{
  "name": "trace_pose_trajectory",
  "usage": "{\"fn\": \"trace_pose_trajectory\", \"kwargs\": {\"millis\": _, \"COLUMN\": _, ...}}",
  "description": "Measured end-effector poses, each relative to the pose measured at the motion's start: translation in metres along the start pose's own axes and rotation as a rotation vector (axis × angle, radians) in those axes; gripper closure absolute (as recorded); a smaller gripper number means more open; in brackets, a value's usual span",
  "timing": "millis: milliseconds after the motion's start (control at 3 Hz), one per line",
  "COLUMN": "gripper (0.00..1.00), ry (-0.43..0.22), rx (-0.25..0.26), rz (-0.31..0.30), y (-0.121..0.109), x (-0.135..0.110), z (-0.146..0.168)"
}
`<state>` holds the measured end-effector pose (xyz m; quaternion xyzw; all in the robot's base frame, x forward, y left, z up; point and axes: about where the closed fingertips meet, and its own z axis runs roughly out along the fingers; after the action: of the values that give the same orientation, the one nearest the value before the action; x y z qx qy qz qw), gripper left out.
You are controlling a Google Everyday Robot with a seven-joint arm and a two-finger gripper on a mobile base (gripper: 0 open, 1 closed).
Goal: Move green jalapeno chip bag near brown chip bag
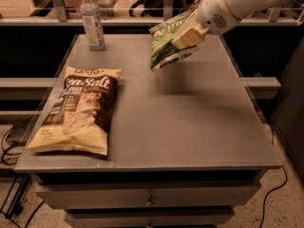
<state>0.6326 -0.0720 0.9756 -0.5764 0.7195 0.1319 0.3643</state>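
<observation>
The flat grey table (190, 127) is spreading out right of the brown chip bag (80, 110), which is lying puffy and glossy. Beyond and right of that bag, the crinkly green jalapeno chip bag (166, 44) is dangling airborne, my hand (189, 36) pinching one edge. I am judging that the slick film may be slipping loose early.

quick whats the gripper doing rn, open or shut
The gripper is shut on the green jalapeno chip bag, holding it in the air above the far right part of the table.
</observation>
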Motion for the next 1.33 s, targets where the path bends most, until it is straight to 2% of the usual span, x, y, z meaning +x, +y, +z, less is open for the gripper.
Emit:
{"fn": "trace_pose_trajectory", "kwargs": {"millis": 333, "gripper": 1.00, "ry": -0.001, "rx": -0.045, "rz": -0.017, "y": 0.011, "x": -0.005, "z": 0.007}}
{"fn": "trace_pose_trajectory", "kwargs": {"millis": 1000, "gripper": 1.00, "ry": -0.081, "rx": -0.207, "rz": -0.050, "y": 0.076, "x": -0.022, "z": 0.019}}
{"fn": "trace_pose_trajectory", "kwargs": {"millis": 1333, "gripper": 0.82, "ry": -0.137, "rx": -0.285, "rz": -0.036, "y": 0.110, "x": -0.030, "z": 0.027}}
